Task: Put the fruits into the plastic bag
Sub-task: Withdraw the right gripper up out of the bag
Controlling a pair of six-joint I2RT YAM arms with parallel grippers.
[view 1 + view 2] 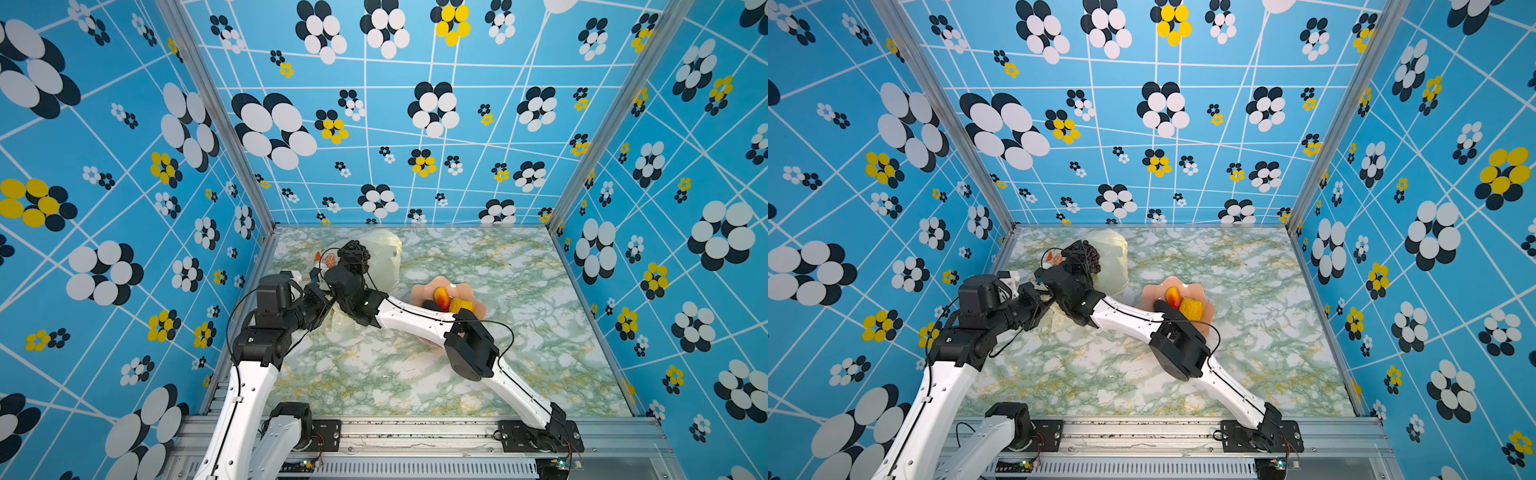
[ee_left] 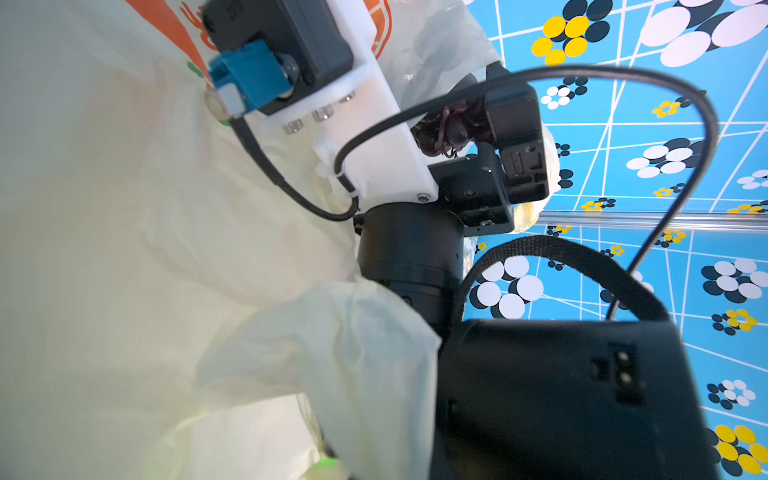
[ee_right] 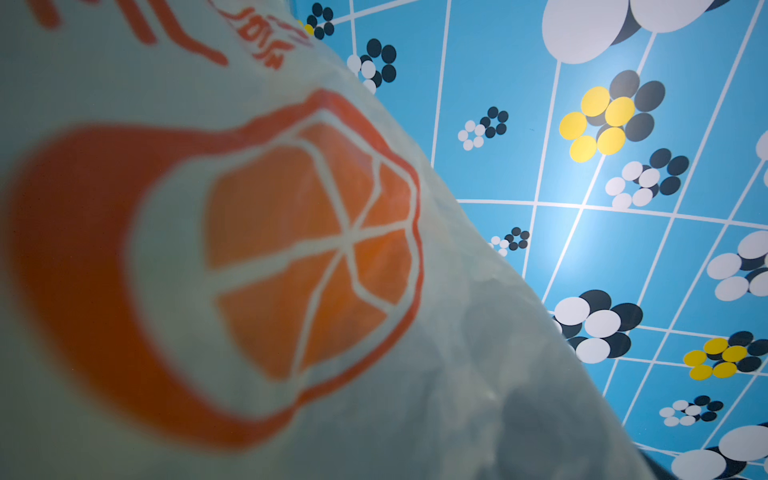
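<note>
Plastic bag (image 3: pixel 457 353) film lies right against the right wrist camera. In both top views the bag stands at the far left of the marble tabletop (image 1: pixel 415 374). Left gripper (image 1: pixel 316 279) is closed, apparently pinching the bag rim to hold the mouth up. Right gripper (image 1: pixel 352 250) is at the mouth, jaws wide, with the grape bunch (image 1: pixel 361 254) between them: this is judged the drop step. Next move: clear the right arm, then fetch the red-yellow piece (image 1: pixel 441 296) or yellow piece (image 1: pixel 460 306) from the pink scalloped bowl (image 1: pixel 419 291).
</note>
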